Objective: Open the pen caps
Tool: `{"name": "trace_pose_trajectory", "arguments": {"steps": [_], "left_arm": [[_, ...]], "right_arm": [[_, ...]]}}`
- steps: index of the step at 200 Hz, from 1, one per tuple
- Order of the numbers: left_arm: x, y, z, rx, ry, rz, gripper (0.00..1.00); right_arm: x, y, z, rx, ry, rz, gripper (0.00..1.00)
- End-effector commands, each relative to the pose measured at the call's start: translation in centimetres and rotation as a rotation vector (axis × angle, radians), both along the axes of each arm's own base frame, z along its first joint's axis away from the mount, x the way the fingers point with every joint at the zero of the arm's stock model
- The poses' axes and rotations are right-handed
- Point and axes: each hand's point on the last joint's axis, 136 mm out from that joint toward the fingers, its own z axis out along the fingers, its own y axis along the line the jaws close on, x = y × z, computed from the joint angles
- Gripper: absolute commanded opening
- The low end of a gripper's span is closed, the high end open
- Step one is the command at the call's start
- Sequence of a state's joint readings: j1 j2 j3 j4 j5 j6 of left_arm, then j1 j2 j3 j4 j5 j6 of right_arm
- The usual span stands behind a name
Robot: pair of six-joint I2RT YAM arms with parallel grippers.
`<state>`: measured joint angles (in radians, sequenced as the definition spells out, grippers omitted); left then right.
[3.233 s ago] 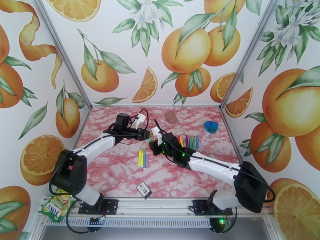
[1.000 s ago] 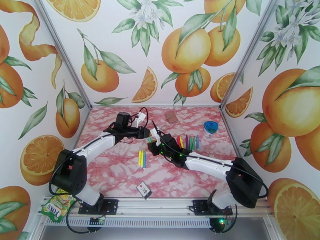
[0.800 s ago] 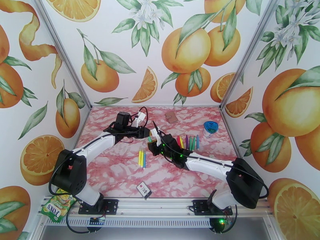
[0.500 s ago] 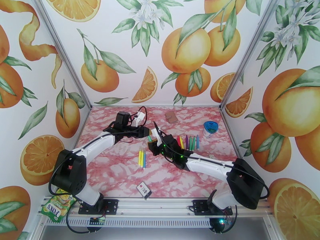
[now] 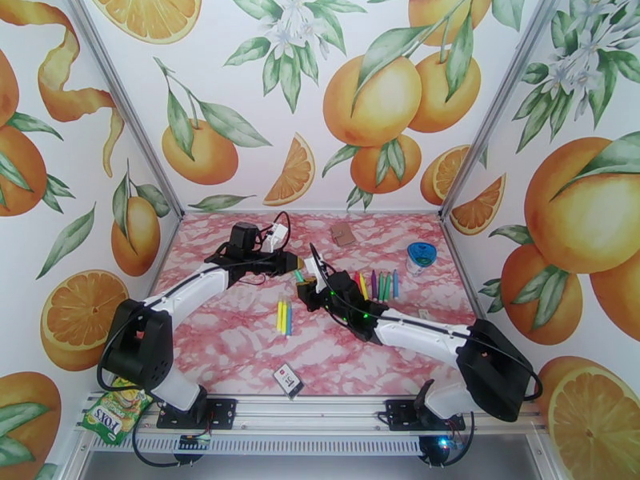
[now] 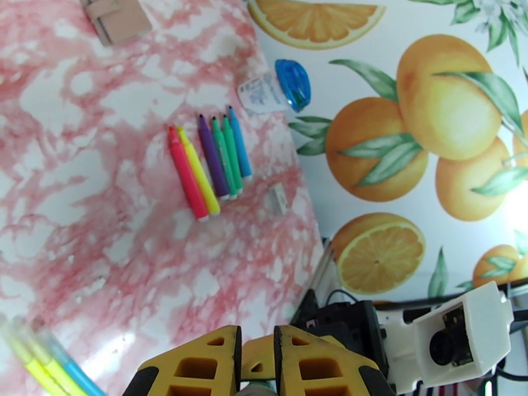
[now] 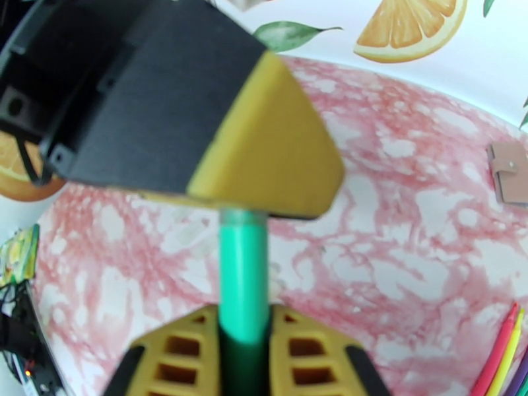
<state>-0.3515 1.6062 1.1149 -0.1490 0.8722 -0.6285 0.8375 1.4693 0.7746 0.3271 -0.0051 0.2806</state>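
Change since earlier: the left fingers [image 6: 198, 364] have been drawn slightly toward the back left of the counter [image 5: 240, 346], and the right arm's elbow has been lowered. The markers lying on the counter have not been moved.
Left arm: the left fingers are pressed close, with a narrow slot left between them. In the right wrist view they are closed over the far end of the green marker [image 7: 243, 285].
Right arm: the green marker's barrel is pinched at its near end by the right fingers [image 7: 300, 354].
Held marker: the green marker is kept off the counter just left of centre, spanning the two sets of fingers.
Cap: the green marker's cap is covered by the left fingers, and whether it is seated or loosened cannot be told.
Container: the blue-lidded container [image 6: 284, 87] is set near the right wall, and its contents cannot be made out.
Right group: the row of six markers [image 6: 212, 160], pink, yellow, purple, two green and blue, is laid side by side just beside the container.
Centre group: three markers [image 5: 284, 316], two yellow and one blue, are laid together nearer the front.
Back: a brown card holder [image 6: 112, 14] is laid flat.
Front: a black-and-white card [image 5: 288, 380] is placed near the front edge.
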Motion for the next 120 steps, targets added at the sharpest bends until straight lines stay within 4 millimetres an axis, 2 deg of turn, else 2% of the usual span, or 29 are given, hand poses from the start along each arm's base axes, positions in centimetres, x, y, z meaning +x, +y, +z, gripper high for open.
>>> {"name": "trace_pose_trajectory", "arguments": {"steps": [1, 120], "left_arm": [[7.5, 5.6, 3.3, 0.027, -0.202, 0.291, 0.00], [9.3, 7.4, 2.9, 0.021, -0.170, 0.370, 0.00]], "right_arm": [[-2.4, -1.7, -4.2, -0.132, 0.089, 0.027, 0.04], [-2.8, -2.2, -4.8, -0.166, 0.084, 0.027, 0.03]]}}
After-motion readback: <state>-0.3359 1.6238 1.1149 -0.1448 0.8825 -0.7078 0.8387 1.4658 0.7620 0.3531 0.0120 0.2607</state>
